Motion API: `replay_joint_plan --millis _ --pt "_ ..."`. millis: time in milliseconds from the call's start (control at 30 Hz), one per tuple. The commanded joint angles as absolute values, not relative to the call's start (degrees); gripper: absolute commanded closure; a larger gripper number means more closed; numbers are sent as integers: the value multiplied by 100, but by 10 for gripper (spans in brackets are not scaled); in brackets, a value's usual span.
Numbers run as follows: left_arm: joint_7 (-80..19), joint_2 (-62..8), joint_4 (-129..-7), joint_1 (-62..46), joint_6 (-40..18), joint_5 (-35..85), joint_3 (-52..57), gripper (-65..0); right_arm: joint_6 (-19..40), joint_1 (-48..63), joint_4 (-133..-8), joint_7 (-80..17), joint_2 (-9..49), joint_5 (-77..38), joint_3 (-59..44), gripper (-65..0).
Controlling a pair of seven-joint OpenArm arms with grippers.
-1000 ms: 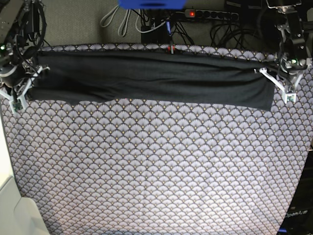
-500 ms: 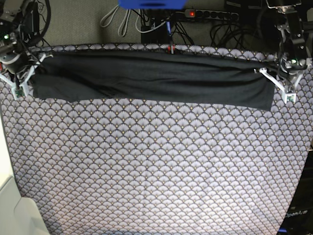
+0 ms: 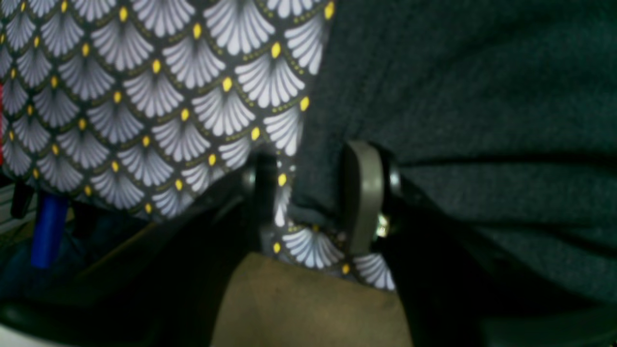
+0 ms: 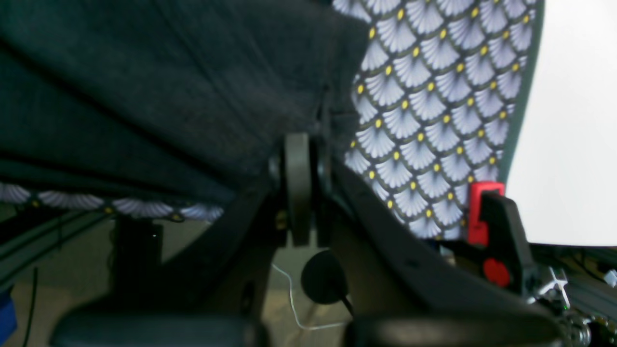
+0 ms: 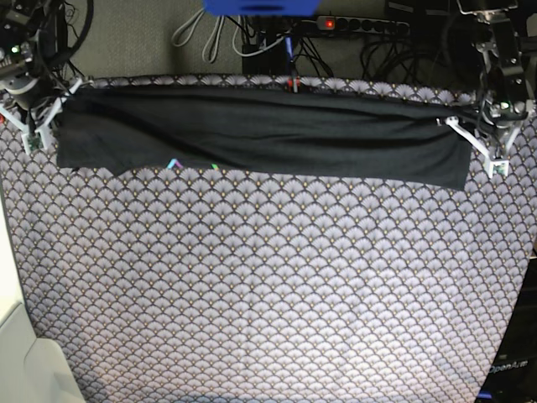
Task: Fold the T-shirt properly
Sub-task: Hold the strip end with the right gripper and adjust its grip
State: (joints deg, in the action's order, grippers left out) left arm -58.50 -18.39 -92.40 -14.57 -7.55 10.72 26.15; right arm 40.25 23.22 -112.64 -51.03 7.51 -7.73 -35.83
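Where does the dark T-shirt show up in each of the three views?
Base: T-shirt is a long dark band across the far edge of the patterned tablecloth.
Left wrist: fills the right side.
Right wrist: fills the upper left.
Shared landmark: the fan-patterned tablecloth beside it.

We saw the right gripper (image 4: pixel 304 159) from close behind, its jaws pressed together on the edge of the T-shirt (image 4: pixel 159 91), a dark charcoal cloth that filled the upper left of the view. To the right lay the surface (image 4: pixel 434 106), covered in a grey fan pattern with yellow dots. A red and black clamp (image 4: pixel 487 217) sat at its edge, near the gripper.
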Motion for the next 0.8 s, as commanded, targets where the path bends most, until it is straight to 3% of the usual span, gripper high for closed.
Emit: replay_joint_plan --millis 0,767 --pt "-5815 -1938 -9332 -1437 -734 1051 2651 -230 4000 2343 -11371 -5033 813 -796 -3618 0" --pt "-5815 -1938 -9349 -1437 -734 1051 2651 -231 4000 2501 -11310 -5033 690 -796 -3618 0"
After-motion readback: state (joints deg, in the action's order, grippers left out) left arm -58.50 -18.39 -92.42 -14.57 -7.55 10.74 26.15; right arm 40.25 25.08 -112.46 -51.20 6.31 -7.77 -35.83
